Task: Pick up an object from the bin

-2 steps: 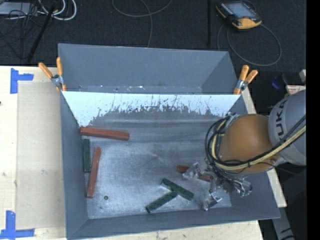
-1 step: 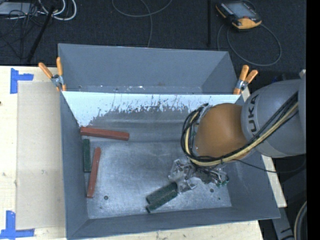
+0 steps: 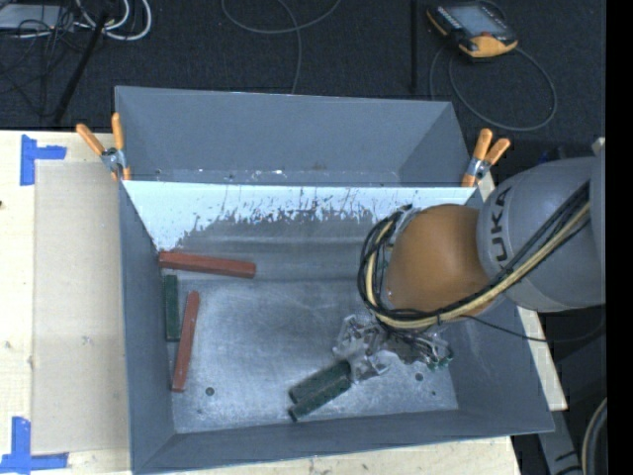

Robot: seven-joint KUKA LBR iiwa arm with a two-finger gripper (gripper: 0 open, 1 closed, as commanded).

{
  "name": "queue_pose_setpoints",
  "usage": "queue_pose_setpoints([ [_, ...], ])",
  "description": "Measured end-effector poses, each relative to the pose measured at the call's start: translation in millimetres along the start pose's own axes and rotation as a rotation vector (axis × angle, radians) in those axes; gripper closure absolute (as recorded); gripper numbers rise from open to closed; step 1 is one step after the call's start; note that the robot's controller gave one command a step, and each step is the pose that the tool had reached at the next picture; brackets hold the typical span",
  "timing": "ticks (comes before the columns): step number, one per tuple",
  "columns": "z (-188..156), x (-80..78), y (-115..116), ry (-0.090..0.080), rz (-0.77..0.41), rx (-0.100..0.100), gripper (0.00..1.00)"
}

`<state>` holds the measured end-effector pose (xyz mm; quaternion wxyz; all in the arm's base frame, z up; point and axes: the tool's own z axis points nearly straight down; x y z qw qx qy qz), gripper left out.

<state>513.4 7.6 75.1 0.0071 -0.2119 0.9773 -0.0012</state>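
Note:
My gripper (image 3: 364, 356) is low in the bin's front right part, below the orange wrist cover. A dark green flat block (image 3: 319, 389) lies tilted on the bin floor just left of and below its fingertips, its upper end touching or nearly touching them. I cannot see anything between the fingers.
Along the bin's left side lie a red-brown bar (image 3: 207, 264), a dark green strip (image 3: 171, 307) and a second red-brown bar (image 3: 185, 340). The arm and its cables cover the bin's right side.

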Motion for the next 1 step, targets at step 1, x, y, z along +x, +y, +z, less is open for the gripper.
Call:
queue_pose_setpoints([
  [1,-127.3,27.7,-8.0,0.013,-0.021,-0.006,1.00],
])
